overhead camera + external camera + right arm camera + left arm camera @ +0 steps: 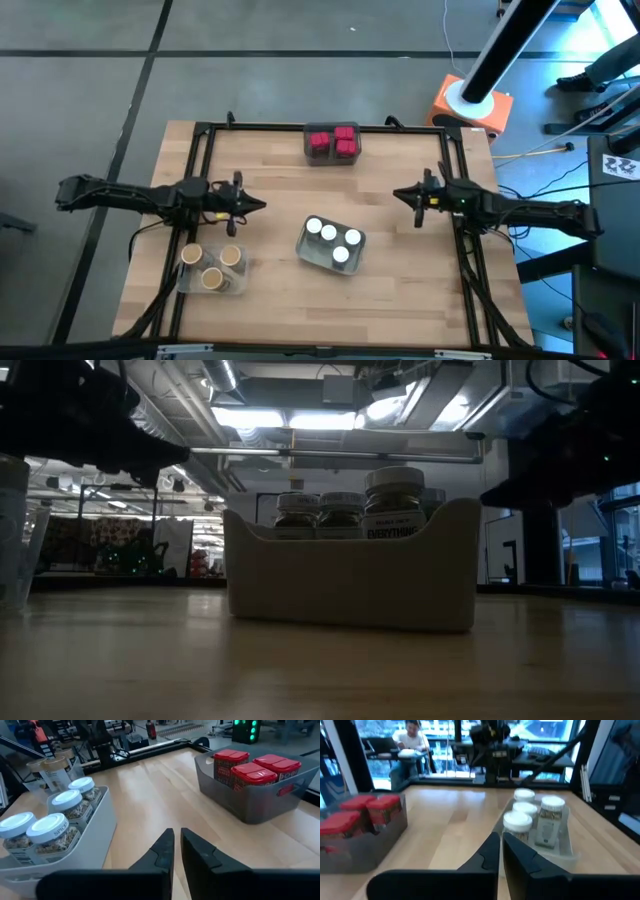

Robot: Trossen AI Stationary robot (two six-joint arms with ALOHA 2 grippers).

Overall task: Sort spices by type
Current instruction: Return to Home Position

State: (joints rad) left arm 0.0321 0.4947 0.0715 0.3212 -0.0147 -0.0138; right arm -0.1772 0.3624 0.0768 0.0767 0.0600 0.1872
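Three red blocky jars (333,141) stand in a grey tray at the table's far edge, also in the right wrist view (252,770). Several round white-topped jars (333,240) stand in a pale tray at the table's middle (345,510). Three round tan-topped jars (212,265) stand in a clear tray near the left front. My left gripper (262,206) hovers shut, left of the white-topped jars. My right gripper (397,194) hovers shut at the right, above the table. Neither touches anything.
A black frame (200,135) runs along the table's far, left and right sides. Bare wood lies between the trays and between the two grippers. An orange and white base (472,103) stands beyond the far right corner. A person sits in the room behind (410,737).
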